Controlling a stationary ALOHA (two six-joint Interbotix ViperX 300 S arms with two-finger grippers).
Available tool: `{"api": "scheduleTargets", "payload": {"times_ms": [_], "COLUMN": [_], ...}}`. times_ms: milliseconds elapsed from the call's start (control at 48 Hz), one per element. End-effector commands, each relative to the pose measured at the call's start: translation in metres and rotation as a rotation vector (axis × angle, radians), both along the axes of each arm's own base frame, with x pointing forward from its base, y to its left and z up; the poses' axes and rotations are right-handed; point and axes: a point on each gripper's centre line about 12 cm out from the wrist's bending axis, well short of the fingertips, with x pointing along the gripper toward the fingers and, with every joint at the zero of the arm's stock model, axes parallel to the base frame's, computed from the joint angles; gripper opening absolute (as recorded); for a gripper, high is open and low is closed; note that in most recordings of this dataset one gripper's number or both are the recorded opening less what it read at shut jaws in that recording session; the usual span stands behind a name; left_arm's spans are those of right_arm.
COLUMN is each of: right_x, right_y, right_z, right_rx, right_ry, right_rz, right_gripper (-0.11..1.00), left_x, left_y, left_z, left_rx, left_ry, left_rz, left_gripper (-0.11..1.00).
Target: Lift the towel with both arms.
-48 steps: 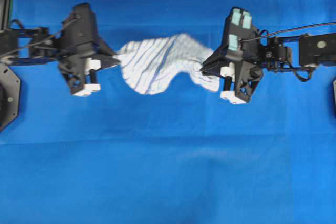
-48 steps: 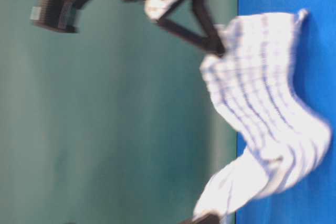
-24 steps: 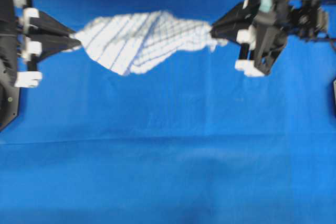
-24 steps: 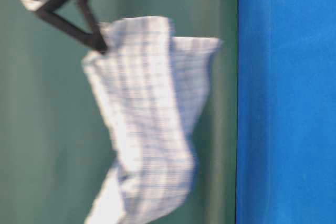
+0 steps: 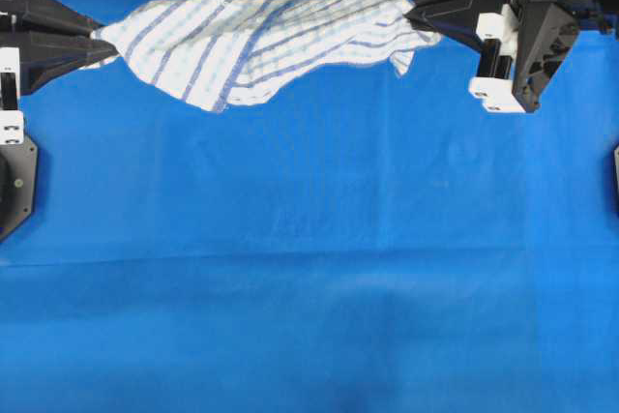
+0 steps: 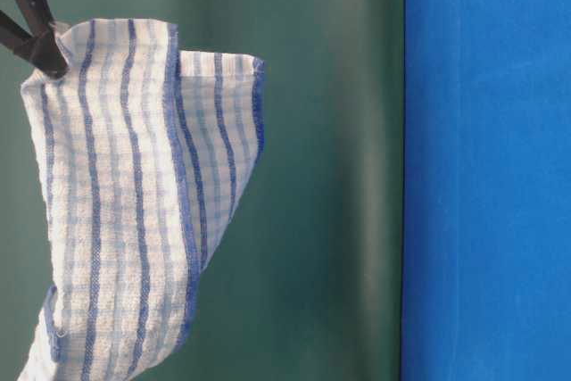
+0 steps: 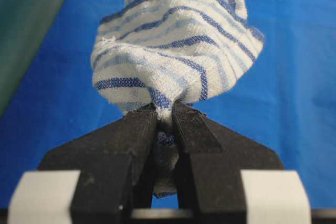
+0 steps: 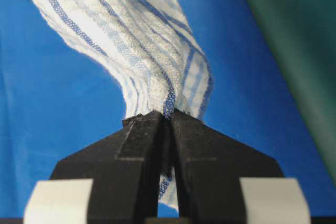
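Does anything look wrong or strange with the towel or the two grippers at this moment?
Nothing stands out. The towel hangs between the left gripper and the right gripper, each shut on a bunched end, sagging in the middle and clear of the blue table cover.

Blue table cover [image 5: 309, 287] (faintly creased)
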Motion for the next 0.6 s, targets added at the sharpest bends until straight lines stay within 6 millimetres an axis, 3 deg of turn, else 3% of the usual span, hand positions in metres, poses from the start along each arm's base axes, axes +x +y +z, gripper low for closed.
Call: {"api": "scheduleTargets", "payload": {"times_ms": [0,396,438,584], "right_x": [-0.0025,-0.0024,-0.0024,-0.0025], "right_y": [-0.0006,0.0001,0.0001,0.0], "right_z": [0.0157,0.0163,0.0163,0.0151], "right_rx": [-0.014,-0.024,-0.024,-0.032], "right_ry": [-0.044,-0.048,-0.048,-0.043], "right_rz": [0.0,0.008,0.008,0.011], "right_gripper": [0.07,0.09,0.12,0.54], "left_x": [0.0007,0.0031,0.0033,0.0037], "left_y": [0.0008,-0.0007,-0.0017,-0.0033], "left_z": [0.0105,0.0088,0.009,0.009], "left_rx": [0.007,-0.002,-0.003,-0.002], "left_ry": [-0.027,-0.024,-0.025,-0.03], "left_rz": [0.003,-0.005,-0.009,-0.017], "left_gripper": [0.04,0.06,0.15,0.57]}}
